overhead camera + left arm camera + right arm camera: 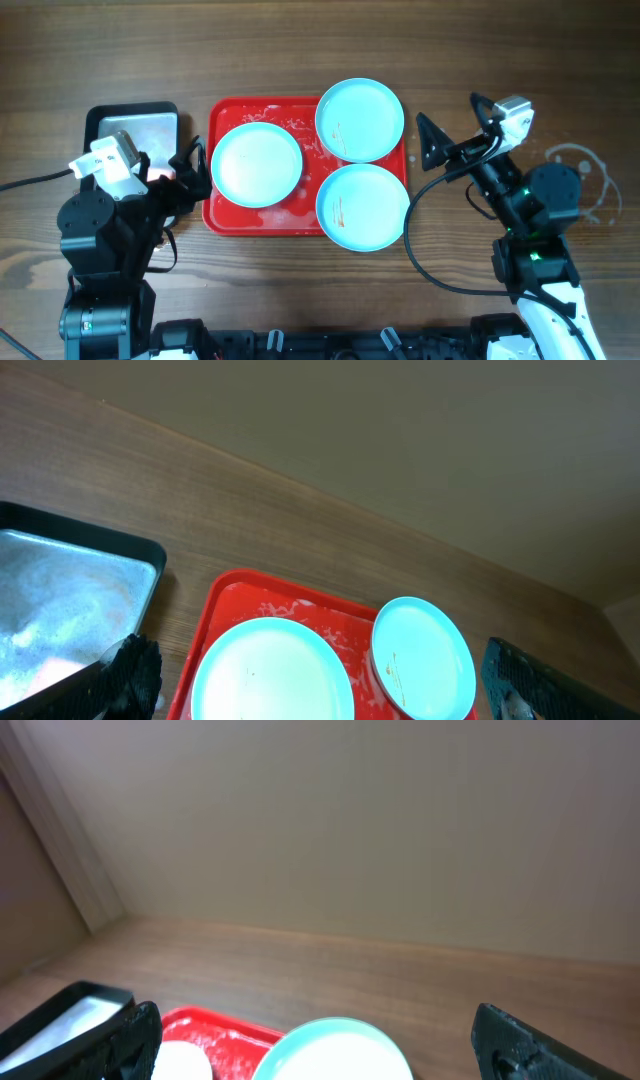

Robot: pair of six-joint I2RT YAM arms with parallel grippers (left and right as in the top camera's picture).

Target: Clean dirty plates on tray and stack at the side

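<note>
From above, the red tray (222,222) lies mid-table with all three plates on it. The left plate (257,164) sits wholly inside the rim. The far plate (362,118) overhangs the tray's far edge, and the near plate (364,206) juts past its right and near edges. These two meet edge to edge, each with a small orange smear. The left gripper (192,172) hovers just beside the tray's left edge. The right gripper (450,128) is near the right edge, with a strip of wooden table (300,50) showing between. A black-rimmed metal tray (135,125) lies just left of the red one.

In the left wrist view the fingers (128,672) stand wide apart with nothing held. A band of wood separates the metal tray's corner from the red tray's far-left corner.

In the right wrist view the fingers (520,1040) are also spread and hold nothing. One right-hand plate's rim shows low in the frame — I cannot tell which — and wood runs beyond it to the wall.
</note>
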